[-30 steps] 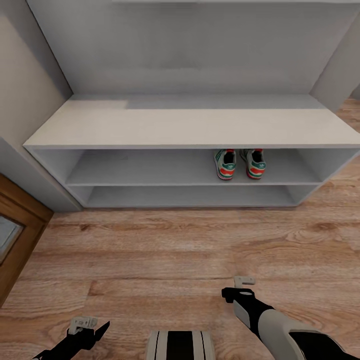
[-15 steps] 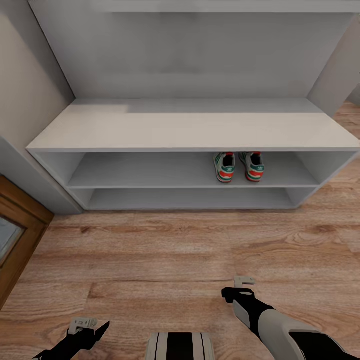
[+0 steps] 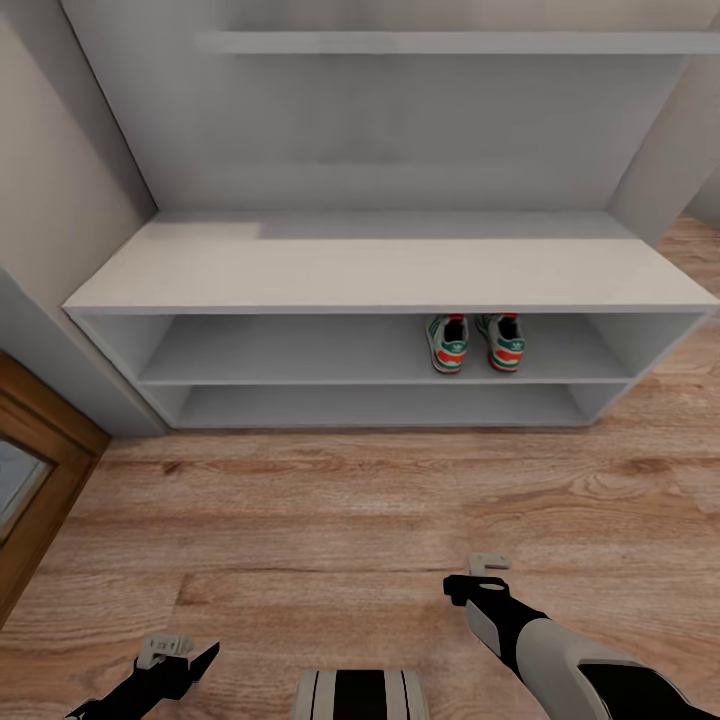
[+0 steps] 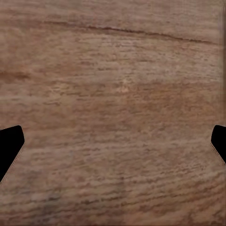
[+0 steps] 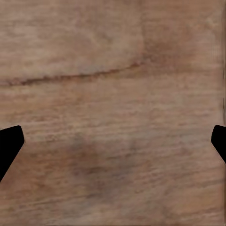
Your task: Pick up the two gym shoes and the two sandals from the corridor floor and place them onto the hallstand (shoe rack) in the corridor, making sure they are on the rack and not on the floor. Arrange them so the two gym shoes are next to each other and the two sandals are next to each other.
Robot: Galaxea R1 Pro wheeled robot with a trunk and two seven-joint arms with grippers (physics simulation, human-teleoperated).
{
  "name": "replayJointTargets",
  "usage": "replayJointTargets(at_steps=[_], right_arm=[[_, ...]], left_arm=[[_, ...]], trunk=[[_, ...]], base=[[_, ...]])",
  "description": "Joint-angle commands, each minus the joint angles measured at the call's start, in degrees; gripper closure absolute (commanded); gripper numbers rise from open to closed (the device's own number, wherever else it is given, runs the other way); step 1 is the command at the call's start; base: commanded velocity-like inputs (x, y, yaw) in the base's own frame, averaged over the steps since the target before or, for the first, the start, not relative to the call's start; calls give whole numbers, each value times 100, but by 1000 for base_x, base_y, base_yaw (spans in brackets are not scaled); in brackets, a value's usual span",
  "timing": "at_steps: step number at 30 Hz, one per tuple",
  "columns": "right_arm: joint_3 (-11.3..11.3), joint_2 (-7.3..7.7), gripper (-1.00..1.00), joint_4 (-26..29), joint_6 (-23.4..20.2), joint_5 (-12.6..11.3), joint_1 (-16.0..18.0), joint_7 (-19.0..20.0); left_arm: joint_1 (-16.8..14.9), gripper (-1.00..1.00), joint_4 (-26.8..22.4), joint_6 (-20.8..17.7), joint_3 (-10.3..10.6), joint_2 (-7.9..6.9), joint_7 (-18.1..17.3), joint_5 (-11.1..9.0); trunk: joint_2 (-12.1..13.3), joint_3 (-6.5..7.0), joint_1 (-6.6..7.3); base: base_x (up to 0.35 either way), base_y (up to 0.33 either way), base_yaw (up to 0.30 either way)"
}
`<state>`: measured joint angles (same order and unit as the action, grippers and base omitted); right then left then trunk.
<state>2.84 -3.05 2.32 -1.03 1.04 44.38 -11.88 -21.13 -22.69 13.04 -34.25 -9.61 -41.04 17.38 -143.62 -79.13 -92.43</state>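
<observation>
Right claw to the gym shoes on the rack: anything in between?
Head view: only bare floor lies between the right claw and the gym shoes, then the rack's lower shelf edge.

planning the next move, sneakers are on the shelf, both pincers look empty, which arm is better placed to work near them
Right, probably. The sneakers sit side by side on the upper shelf of the shoe rack, toward its right end, and the right pincer is almost straight in front of them. The left pincer sits farther back and to the left. Both are open over bare floor.
</observation>
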Motion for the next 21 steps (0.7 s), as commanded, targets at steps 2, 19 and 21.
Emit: replayJointTargets(at_steps=[2, 19, 21], right_arm=[[28, -2, -100, 5, -11, 10, 1, -16], [31, -2, -100, 5, -11, 10, 1, -16], [31, -2, -100, 5, -11, 10, 1, -16]], left_arm=[[-5, -100, 2, 32, -47, 3, -27, 60], [-5, -100, 32, 32, -47, 3, -27, 57], [-5, -100, 69, 32, -47, 3, -23, 58]], trunk=[[2, 57, 6], [24, 588, 50], [27, 651, 55]], base=[[0, 0, 0], [0, 0, 0], [0, 0, 0]])
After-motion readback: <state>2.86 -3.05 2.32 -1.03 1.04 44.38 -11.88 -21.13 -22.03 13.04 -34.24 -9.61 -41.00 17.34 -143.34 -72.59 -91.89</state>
